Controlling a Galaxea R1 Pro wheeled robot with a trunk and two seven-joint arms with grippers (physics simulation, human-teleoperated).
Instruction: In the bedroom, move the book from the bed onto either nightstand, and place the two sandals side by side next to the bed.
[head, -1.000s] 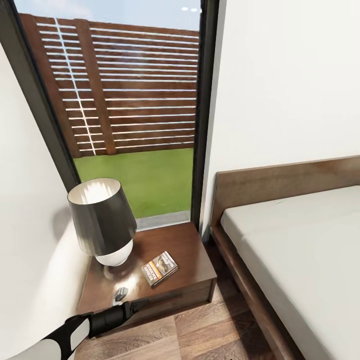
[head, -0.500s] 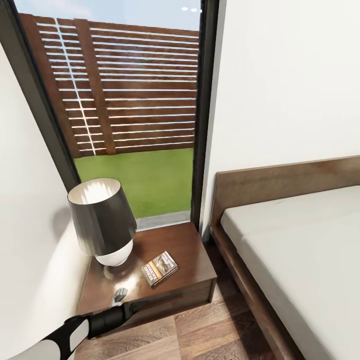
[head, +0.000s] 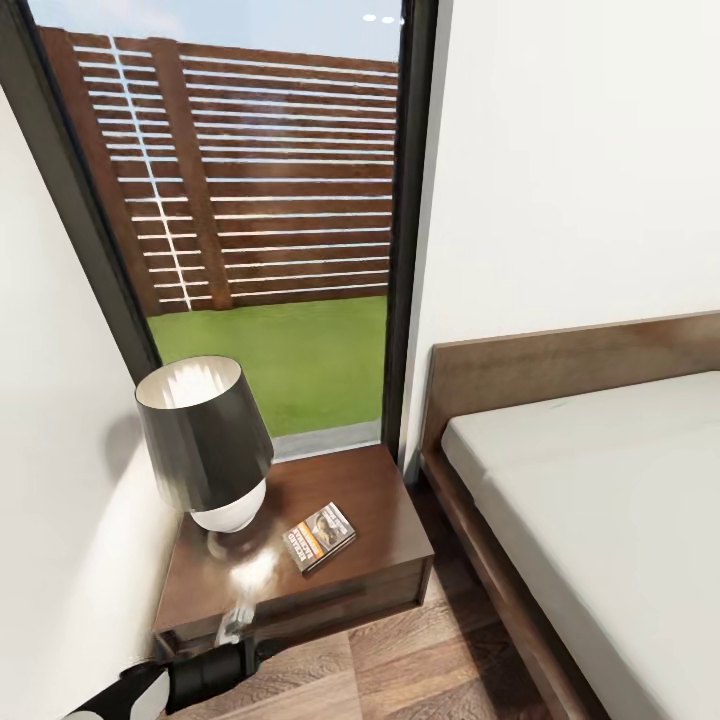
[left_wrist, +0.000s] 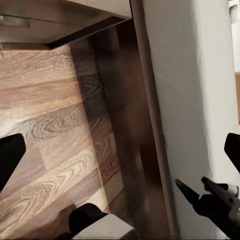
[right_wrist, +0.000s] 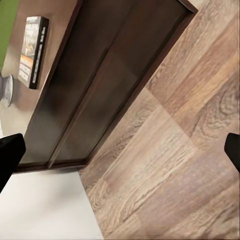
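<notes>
The book (head: 320, 536) lies flat on the dark brown nightstand (head: 372, 488), to the right of the lamp; in the right wrist view the book (right_wrist: 33, 49) lies left of the nightstand's drawer front (right_wrist: 110, 75). The bed (head: 600, 480) stands just right of the nightstand, its mattress bare. A black-and-white robot arm (head: 195, 668) reaches in low at the head view's lower left, its tip at the nightstand's front edge. My left gripper (left_wrist: 120, 155) is open over the floor beside the bed frame (left_wrist: 150, 125). My right gripper (right_wrist: 120, 152) is open, empty, over the floor before the nightstand. The two sandals are out of view.
A black-shaded lamp (head: 205, 440) stands on the nightstand's left half, close to the white wall (head: 60, 480). A tall dark-framed window (head: 270, 200) rises behind. A wood-plank floor strip (head: 420, 650) runs between nightstand and bed. A black pronged robot part (left_wrist: 212, 202) shows near the mattress edge.
The arm at the head view's lower left has drawn back and down, its tip now off the nightstand's top. The book, lamp and camera have not moved.
</notes>
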